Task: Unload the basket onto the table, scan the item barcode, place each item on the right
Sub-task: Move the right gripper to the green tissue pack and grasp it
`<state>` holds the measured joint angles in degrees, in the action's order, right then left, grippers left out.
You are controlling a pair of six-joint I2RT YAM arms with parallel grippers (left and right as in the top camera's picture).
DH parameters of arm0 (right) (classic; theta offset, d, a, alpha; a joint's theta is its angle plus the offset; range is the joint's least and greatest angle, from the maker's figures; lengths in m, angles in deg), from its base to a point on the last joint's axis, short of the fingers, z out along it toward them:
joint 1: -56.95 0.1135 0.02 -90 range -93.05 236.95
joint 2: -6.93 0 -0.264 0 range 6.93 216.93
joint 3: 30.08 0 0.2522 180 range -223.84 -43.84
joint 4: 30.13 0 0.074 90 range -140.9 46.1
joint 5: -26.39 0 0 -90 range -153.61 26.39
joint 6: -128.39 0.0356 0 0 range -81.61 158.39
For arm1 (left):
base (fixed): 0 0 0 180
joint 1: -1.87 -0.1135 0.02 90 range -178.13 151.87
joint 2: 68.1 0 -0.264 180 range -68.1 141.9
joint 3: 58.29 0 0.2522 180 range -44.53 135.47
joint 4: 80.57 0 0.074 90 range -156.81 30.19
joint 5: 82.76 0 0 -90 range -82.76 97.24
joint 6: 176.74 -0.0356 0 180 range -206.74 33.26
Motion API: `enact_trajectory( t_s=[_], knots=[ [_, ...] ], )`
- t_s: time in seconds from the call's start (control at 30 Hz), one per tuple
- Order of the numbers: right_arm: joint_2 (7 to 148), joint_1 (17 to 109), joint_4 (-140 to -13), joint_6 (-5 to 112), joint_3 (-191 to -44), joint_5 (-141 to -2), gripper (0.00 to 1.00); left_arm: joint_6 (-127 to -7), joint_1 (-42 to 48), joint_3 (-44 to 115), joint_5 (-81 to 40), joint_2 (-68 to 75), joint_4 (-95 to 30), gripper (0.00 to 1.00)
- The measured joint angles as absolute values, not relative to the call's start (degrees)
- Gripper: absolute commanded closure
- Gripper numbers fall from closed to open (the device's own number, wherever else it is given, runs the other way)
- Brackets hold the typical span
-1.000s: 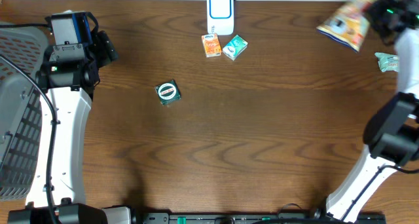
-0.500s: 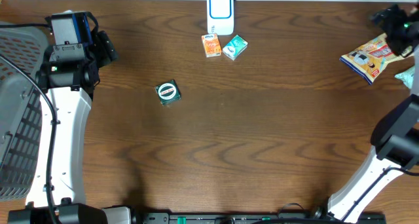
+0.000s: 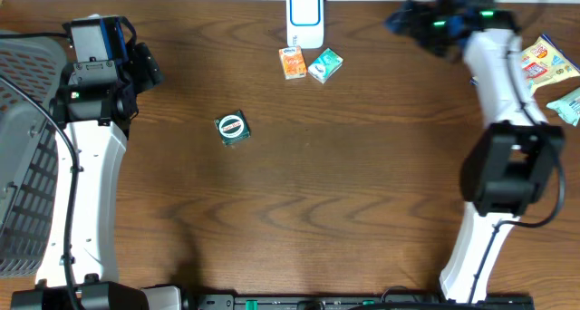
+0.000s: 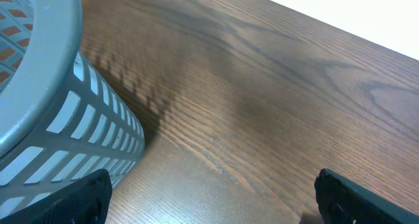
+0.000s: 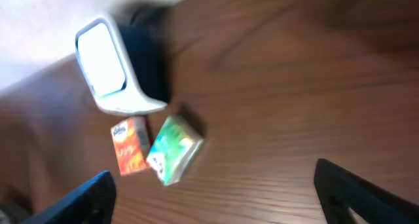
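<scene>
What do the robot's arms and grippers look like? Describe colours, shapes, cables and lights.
The left arm and right arm have smooth white links and black joints. A thin black cable runs along the left one, whose wrist carries a blue block. Green lights glow near both wrists. The gripper fingers are black.

We see a brown wood-grained table (image 3: 362, 174), a white scanner (image 3: 304, 6), an orange box (image 3: 292, 62), a green box (image 3: 325, 66), a dark green packet (image 3: 232, 128) with a white oval, and a grey slatted basket (image 3: 20, 174).

Mock checkout bench, barcode scanner (image 3: 304, 17), snack packet (image 3: 546, 62), basket (image 3: 23, 165), wooden table (image 3: 362, 183)
</scene>
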<state>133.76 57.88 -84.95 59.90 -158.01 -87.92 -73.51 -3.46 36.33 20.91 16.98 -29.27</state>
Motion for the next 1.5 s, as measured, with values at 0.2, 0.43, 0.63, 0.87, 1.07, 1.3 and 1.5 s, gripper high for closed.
enact_trajectory(
  t_s=[0.2,0.43,0.63,0.87,1.07,1.3,1.5],
  knots=[
    [133.76,67.61,-76.82,64.89,-153.38,-82.0,0.23,-73.51,-3.46,36.33,20.91,16.98,-29.27,0.02],
    [133.76,73.14,-71.07,73.37,-145.64,-76.45,0.31,-73.51,-3.46,36.33,20.91,16.98,-29.29,0.02],
    [133.76,72.9,-69.0,77.0,-141.84,-74.24,0.35,-73.51,-3.46,36.33,20.91,16.98,-29.27,0.02],
    [136.05,72.61,-61.81,81.52,-141.49,-75.62,0.35,-73.51,-3.46,36.33,20.91,16.96,-29.29,0.02],
    [140.49,72.59,-60.45,83.88,-141.88,-77.98,0.41,-73.51,-3.46,36.33,20.91,16.98,-29.25,0.02],
    [141.34,72.55,-61.39,83.53,-141.93,-78.52,0.92,-73.51,-3.46,36.33,20.91,16.98,-29.27,0.02],
    [141.52,70.62,-60.76,82.59,-141.99,-84.97,0.99,-73.51,-3.46,36.33,20.91,16.98,-29.27,0.02]
  ],
)
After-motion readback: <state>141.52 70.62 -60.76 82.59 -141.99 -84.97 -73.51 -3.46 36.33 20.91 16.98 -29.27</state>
